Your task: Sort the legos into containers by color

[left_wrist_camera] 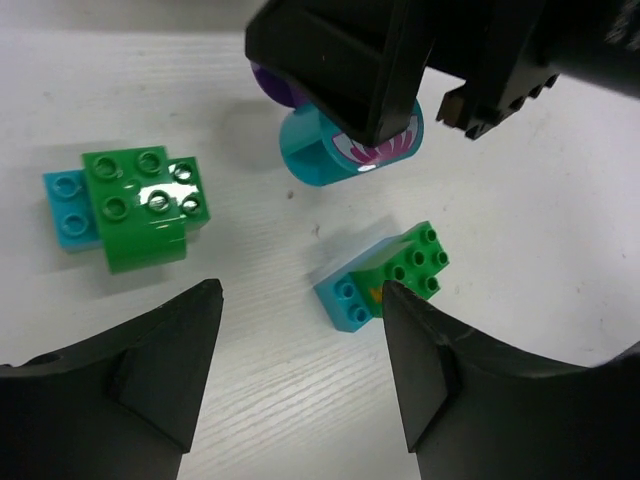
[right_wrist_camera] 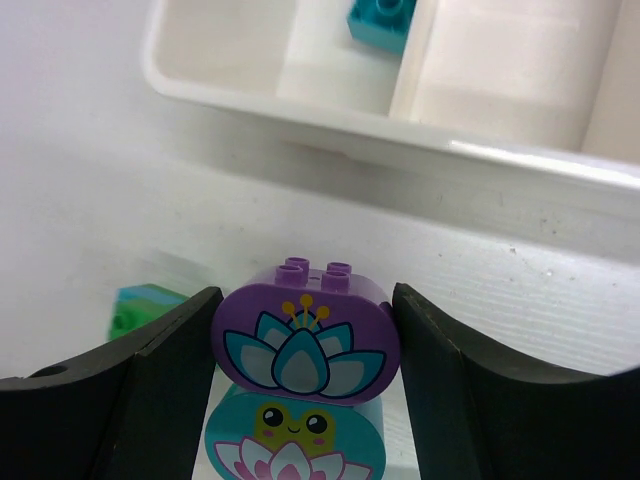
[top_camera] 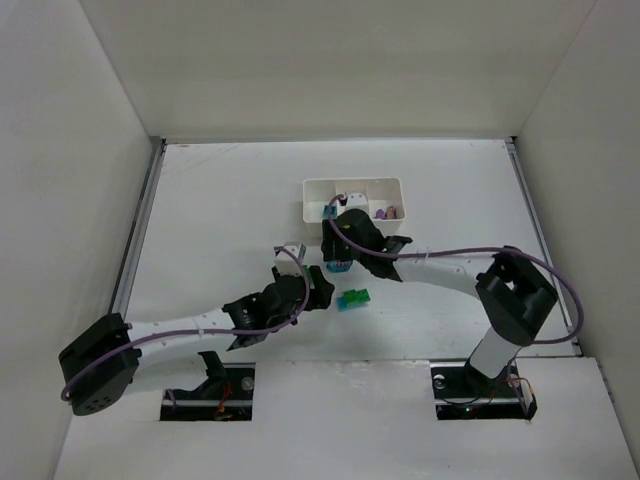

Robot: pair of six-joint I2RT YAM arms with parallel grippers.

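Note:
My right gripper [right_wrist_camera: 305,300] is shut on a two-brick lego clump, its fingers pressed on both sides of a rounded purple brick [right_wrist_camera: 305,335] with a lotus print. That brick sits on a teal brick [right_wrist_camera: 290,440] with a frog print. The clump is held above the table just in front of the white tray [right_wrist_camera: 400,140]; in the top view the right gripper [top_camera: 338,264] is below the tray [top_camera: 352,182]. My left gripper [left_wrist_camera: 300,290] is open and empty. A green-and-teal clump [left_wrist_camera: 385,275] lies just beyond its right fingertip. Another green-and-teal clump [left_wrist_camera: 130,205] lies farther left.
A teal brick [right_wrist_camera: 382,20] lies in one tray compartment, and purple pieces [top_camera: 385,212] in the right one. The green-and-teal clump [top_camera: 353,298] lies just beyond the left gripper's right fingertip. White walls surround the table on three sides.

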